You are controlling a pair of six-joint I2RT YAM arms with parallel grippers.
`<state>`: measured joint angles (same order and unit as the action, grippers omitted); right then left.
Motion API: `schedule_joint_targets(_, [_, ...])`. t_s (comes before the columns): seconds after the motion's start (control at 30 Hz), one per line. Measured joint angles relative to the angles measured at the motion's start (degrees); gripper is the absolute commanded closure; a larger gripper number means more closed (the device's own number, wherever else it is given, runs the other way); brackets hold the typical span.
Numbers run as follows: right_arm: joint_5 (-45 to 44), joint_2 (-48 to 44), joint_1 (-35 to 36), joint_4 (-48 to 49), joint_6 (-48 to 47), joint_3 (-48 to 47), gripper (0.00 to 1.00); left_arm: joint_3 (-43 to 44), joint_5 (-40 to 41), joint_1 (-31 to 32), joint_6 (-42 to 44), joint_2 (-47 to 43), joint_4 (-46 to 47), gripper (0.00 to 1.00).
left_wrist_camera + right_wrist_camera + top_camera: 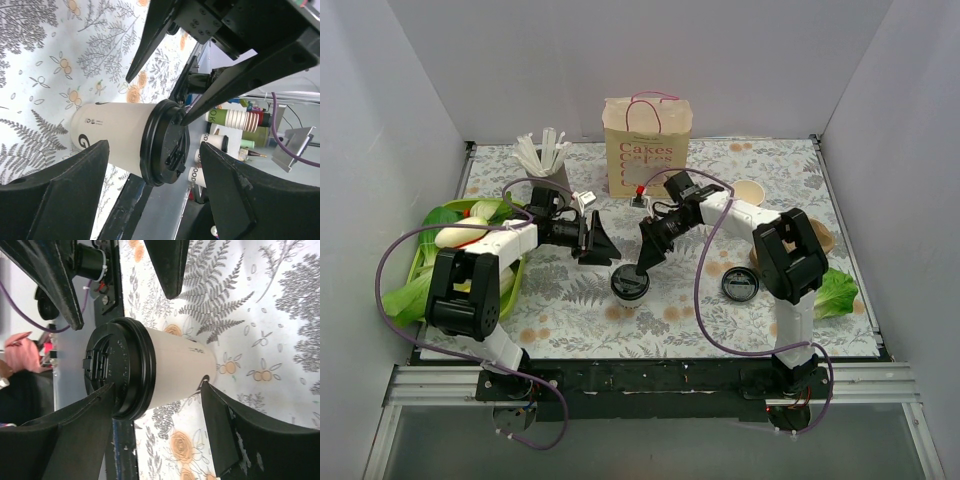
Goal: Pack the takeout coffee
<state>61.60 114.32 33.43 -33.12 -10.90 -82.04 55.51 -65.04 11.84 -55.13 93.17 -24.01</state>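
Jaws wide, left gripper (pixel 603 248) and right gripper (pixel 649 256) flank the upright takeout coffee (pixel 630 284) between them.

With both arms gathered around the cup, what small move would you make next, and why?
Probably ease the left gripper in and close its fingers on the takeout coffee just below its lid: it stands lidded and unheld, the right and the left gripper are both open beside it, and the paper bag waits behind.

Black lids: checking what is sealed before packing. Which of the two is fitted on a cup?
The lid capping the takeout coffee at mid-table. The other lid lies flat on the table to its right, with no cup under it.
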Motion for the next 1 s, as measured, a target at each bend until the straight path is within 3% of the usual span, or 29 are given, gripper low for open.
schedule_joint_targets(0.4, [-0.22,-0.57,-2.36,-7.45,-9.11,-1.4,0.2,-0.02,-0.68,0.0,0.07,5.25,3.15,0.28])
schedule_joint_targets(0.73, [4.09,-2.25,-1.81,-7.74,-8.81,1.25,0.18,-1.51,-2.86,0.24,1.38,5.29,3.48,0.29])
schedule_joint_targets(1.0, [2.71,-4.22,0.5,-6.08,-5.42,4.63,0.16,-2.36,-0.74,1.25,1.05,5.29,3.56,0.3])
